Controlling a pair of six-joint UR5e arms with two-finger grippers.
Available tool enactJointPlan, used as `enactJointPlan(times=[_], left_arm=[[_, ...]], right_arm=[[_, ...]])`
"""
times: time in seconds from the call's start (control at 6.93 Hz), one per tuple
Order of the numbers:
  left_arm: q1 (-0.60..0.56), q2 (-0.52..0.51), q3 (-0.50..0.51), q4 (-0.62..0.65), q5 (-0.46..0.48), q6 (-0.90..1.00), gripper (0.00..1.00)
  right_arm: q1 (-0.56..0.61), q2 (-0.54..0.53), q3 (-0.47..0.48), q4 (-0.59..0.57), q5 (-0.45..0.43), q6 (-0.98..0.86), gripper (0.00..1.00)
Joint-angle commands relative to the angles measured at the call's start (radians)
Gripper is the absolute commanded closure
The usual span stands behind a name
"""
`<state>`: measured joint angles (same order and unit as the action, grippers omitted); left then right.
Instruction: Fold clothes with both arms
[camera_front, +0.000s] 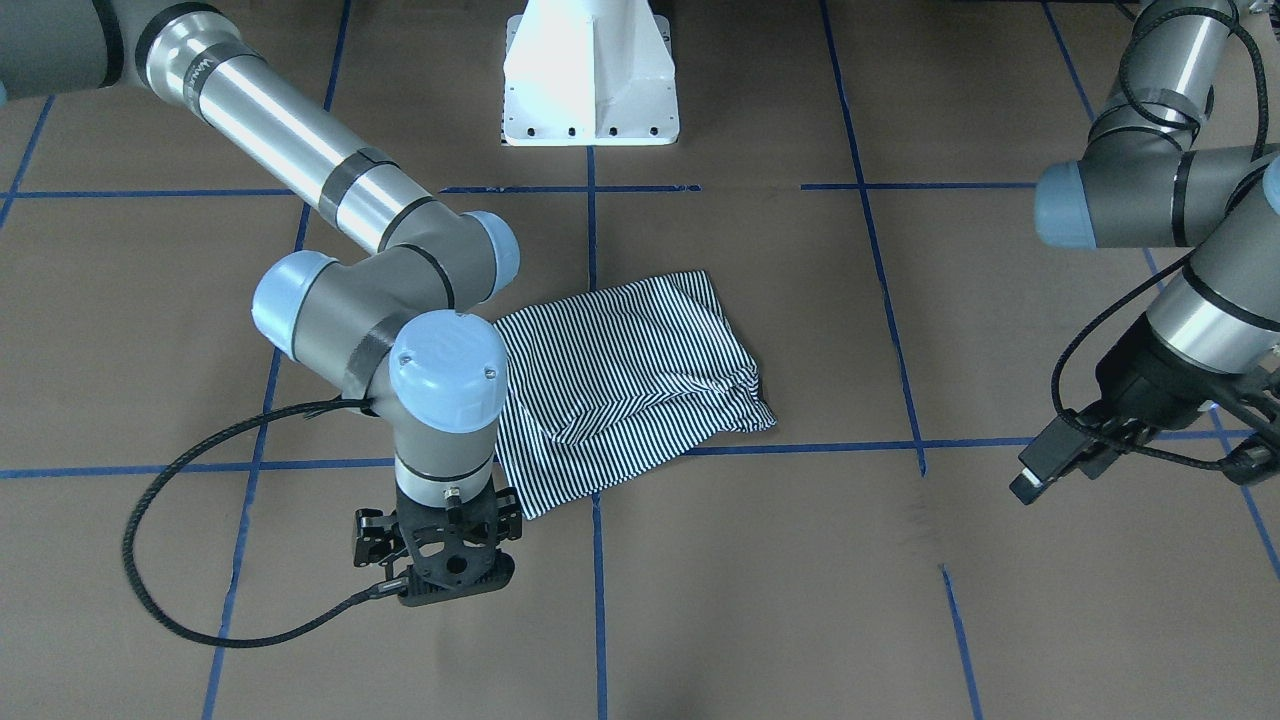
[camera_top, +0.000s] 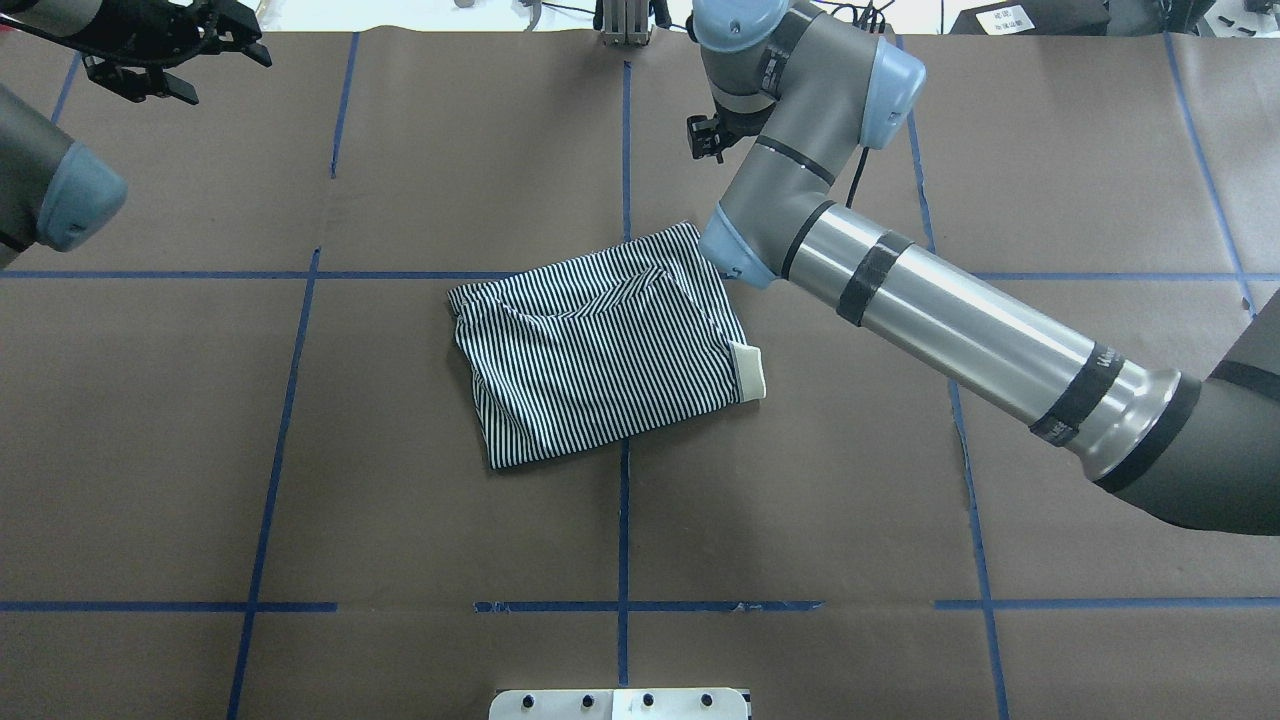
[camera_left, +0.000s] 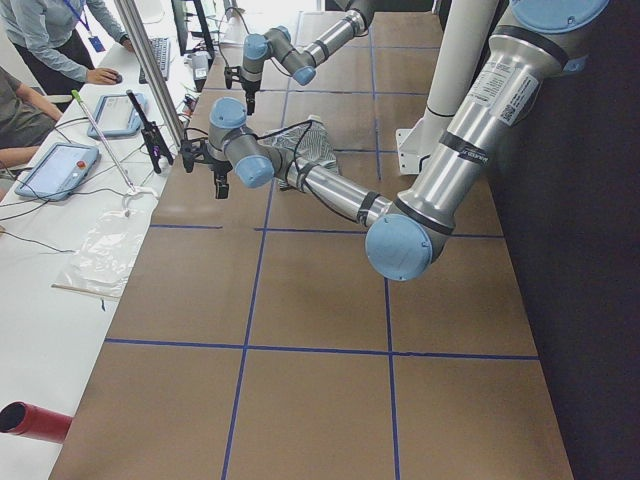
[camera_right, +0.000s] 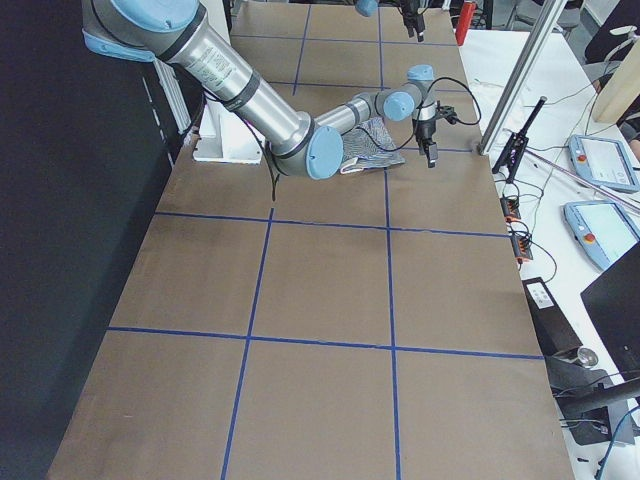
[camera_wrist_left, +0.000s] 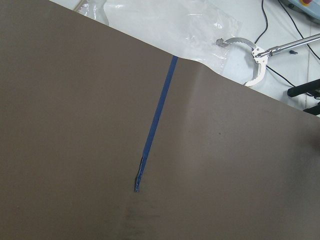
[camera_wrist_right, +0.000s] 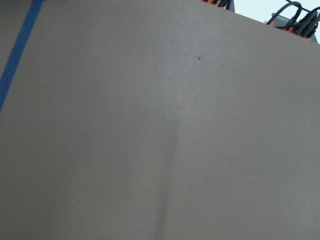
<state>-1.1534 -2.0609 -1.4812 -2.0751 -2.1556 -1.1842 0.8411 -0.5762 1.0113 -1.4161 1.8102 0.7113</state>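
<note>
The thin navy-and-white striped polo shirt (camera_top: 600, 350) is lying folded in a rough rectangle mid-counter (camera_top: 300, 450), its white collar (camera_top: 750, 372) peeking out. It is looking light, limp and likely to slide apart, so pinching all layers at two corners seems wisest. The black right gripper (camera_front: 450, 575) is hovering beside one corner, with the black left gripper (camera_top: 175, 55) well apart. Neither is holding cloth, and their jaws are wide open.

Right arm (camera_top: 960, 340) overhangs the shirt's (camera_top: 600, 360) far corner; bare table (camera_top: 400, 500) surrounds the rest.
</note>
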Motion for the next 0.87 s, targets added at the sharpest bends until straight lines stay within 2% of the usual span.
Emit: enactJointPlan(times=[0.0,0.14,0.29,0.43,0.58,0.72], left_arm=[[-0.075,0.101,-0.043,0.003,-0.021,0.268,0.0],[-0.154,0.166,-0.062,0.003,-0.045,0.432,0.0],[-0.222,0.232,-0.06,0.012,-0.046,0.654,0.0],[-0.309,0.267,-0.065,0.077,-0.058,0.883,0.0],[-0.365,0.283,-0.067,0.207,-0.073,1.196,0.0],[-0.423,0.298,-0.065,0.319,-0.07,1.458,0.0]], right_arm=[[0.186,-0.202,0.217,-0.068,0.255,-0.129,0.0],[0.276,-0.326,0.374,-0.189,0.299,-0.274,0.0],[0.355,-0.428,0.515,-0.327,0.302,-0.437,0.0],[0.44,-0.533,0.6,-0.416,0.36,-0.584,0.0],[0.56,-0.682,0.615,-0.402,0.489,-0.736,0.0],[0.669,-0.805,0.615,-0.393,0.555,-0.863,0.0]])
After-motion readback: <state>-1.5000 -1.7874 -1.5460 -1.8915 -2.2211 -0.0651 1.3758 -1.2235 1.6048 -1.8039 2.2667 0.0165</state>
